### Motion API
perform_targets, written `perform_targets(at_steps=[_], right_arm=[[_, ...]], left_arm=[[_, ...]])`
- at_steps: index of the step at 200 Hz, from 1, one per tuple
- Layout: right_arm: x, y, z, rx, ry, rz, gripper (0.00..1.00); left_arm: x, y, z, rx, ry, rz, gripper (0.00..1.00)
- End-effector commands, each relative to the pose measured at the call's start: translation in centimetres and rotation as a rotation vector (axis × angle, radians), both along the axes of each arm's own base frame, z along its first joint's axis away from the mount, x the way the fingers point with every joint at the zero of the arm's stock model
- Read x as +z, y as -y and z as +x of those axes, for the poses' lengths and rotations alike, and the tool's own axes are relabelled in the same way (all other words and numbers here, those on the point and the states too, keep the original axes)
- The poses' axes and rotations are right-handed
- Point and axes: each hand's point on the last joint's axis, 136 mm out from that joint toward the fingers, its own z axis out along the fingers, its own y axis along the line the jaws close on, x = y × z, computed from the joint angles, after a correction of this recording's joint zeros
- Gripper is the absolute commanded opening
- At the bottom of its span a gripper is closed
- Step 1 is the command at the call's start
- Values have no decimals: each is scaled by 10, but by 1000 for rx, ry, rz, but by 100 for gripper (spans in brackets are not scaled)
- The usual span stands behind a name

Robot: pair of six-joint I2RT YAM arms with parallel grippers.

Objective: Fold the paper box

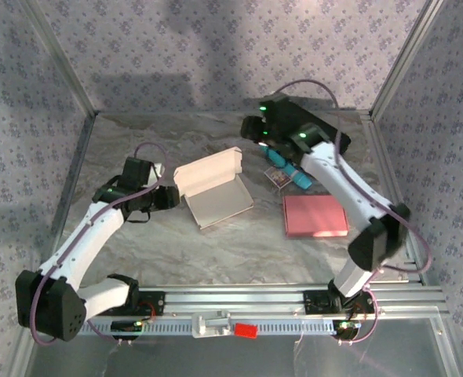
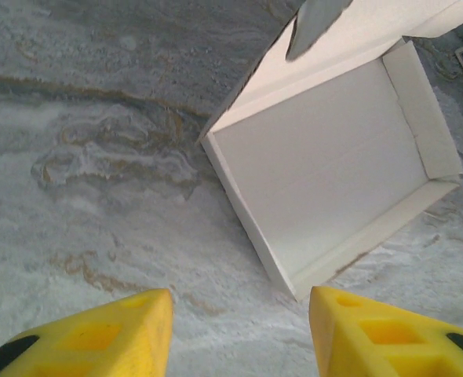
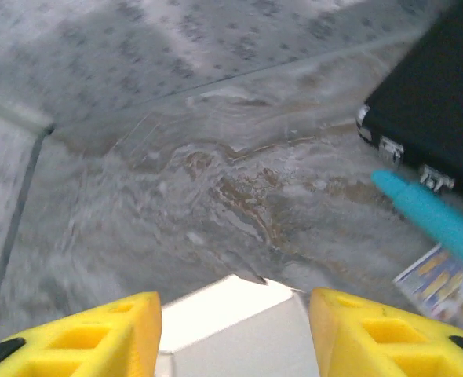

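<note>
The white paper box (image 1: 218, 200) lies open in the middle of the table, its lid (image 1: 208, 169) standing up along the far side. In the left wrist view its empty tray (image 2: 333, 173) faces me. My left gripper (image 2: 241, 302) is open just short of the tray's near corner, holding nothing; from above it sits at the box's left side (image 1: 173, 196). My right gripper (image 1: 249, 129) hovers beyond the lid's right end. It is open, and the lid's white flap (image 3: 231, 314) shows in the gap between the fingers, ungripped.
A pink pad (image 1: 315, 215) lies to the right of the box. A teal marker (image 1: 286, 166) and a small printed card (image 1: 278, 179) lie under the right arm, beside a black device (image 3: 435, 118). Patterned walls close in the back and sides.
</note>
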Motion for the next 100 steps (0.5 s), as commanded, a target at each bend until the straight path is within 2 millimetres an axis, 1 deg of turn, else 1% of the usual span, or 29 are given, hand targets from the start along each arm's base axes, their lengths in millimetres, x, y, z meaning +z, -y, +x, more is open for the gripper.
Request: perform_targets(at_steps=[1, 10, 17, 32, 50, 68, 86, 100], right_arm=[[-43, -19, -29, 592, 95, -86, 54], [-54, -16, -40, 702, 102, -55, 54], [-64, -11, -40, 727, 104, -62, 54], [-83, -6, -31, 735, 95, -95, 54], [-113, -12, -15, 760, 63, -166, 53], [-135, -18, -4, 792, 25, -194, 53], [-144, -22, 10, 790, 39, -189, 52], [-147, -26, 18, 791, 69, -185, 53]], left_arm=[[18, 2, 31, -60, 132, 48, 50], [15, 2, 37, -68, 138, 64, 51], [13, 2, 41, -72, 134, 75, 50], [9, 0, 49, -69, 115, 101, 50], [2, -3, 55, -56, 95, 131, 49], [-2, -2, 57, -55, 90, 127, 49], [-5, 0, 57, -60, 85, 113, 48], [-8, 2, 58, -60, 77, 104, 47]])
